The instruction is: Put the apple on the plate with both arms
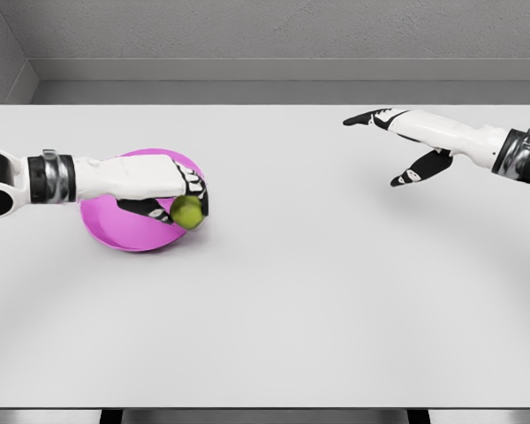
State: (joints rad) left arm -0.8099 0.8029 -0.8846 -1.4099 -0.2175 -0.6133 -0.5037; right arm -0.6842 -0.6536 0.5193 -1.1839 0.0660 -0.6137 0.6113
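Apple [187,212]: a small yellow-green fruit is seen at the left side of the scene, gripped at the right-hand edge of the plate and overlapping its rim; whether it touches the plate cannot be told.
Plate [115,231]: a round magenta dish is set on the left part of the worktop, partly covered by the left arm that crosses over it.
Left robot hand [181,190]: a white hand with black fingers is reached in from the left edge; its fingers are curled around the apple, which is clamped between them.
Right robot hand [397,146]: it is held above the far right part of the worktop, well apart from the plate and apple; its fingers are stretched out and spread, thumb pointing down, and nothing is held.
Worktop [318,300]: a plain pale grey surface fills most of the view, bounded at the back by grey walls.
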